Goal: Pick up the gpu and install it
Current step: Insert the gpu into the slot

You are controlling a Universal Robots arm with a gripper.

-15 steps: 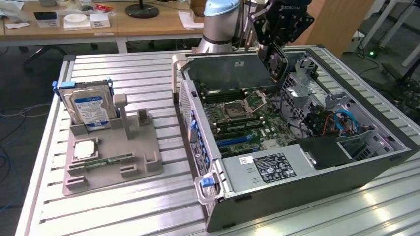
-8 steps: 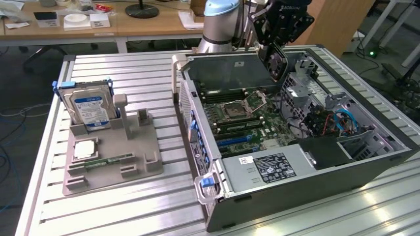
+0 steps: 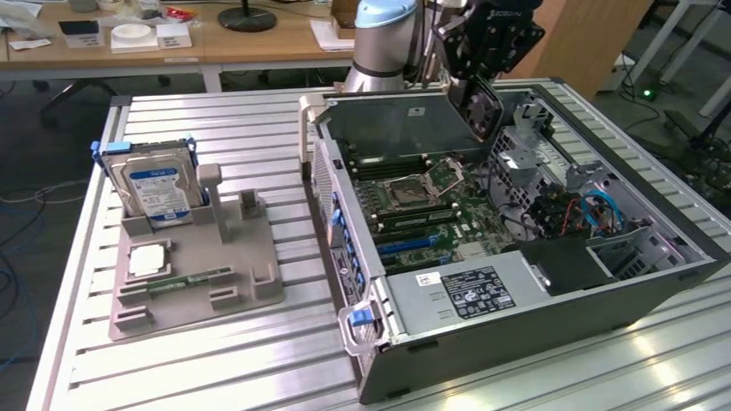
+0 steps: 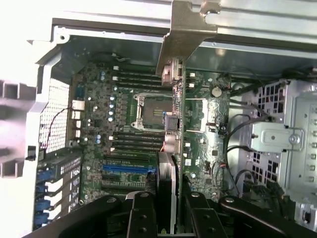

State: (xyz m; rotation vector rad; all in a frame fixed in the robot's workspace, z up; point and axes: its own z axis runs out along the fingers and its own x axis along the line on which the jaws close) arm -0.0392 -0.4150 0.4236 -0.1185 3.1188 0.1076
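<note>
Green board edge-on in the wrist view, and that's the gpu [image 4: 180, 124], seen along its thin side. Its long axis runs straight out from the gripper [image 4: 171, 206], with the pale metal bracket [image 4: 187, 34] at the end farthest from the fingers [image 4: 143, 213]. A dark cooler [image 4: 166, 178] sits on one face, close to the grip. The jaws are pressed in on the card from both flat sides, pinching it between them.

Over on the exterior view the gripper [image 3: 494, 47] is up above the far side of the open computer case [image 3: 514, 334], and the gpu [image 3: 480, 107] hangs just beneath it, its dark face showing, clear of the motherboard [image 3: 440, 201]. In the wrist view the card's line crosses the blue slot [image 4: 124, 168] rather than running along it.

Well apart, towards the exterior view's left, a hard drive [image 3: 154, 188] stands upright in a grey holder [image 3: 228, 257] on the slatted table [image 3: 228, 368]
</note>
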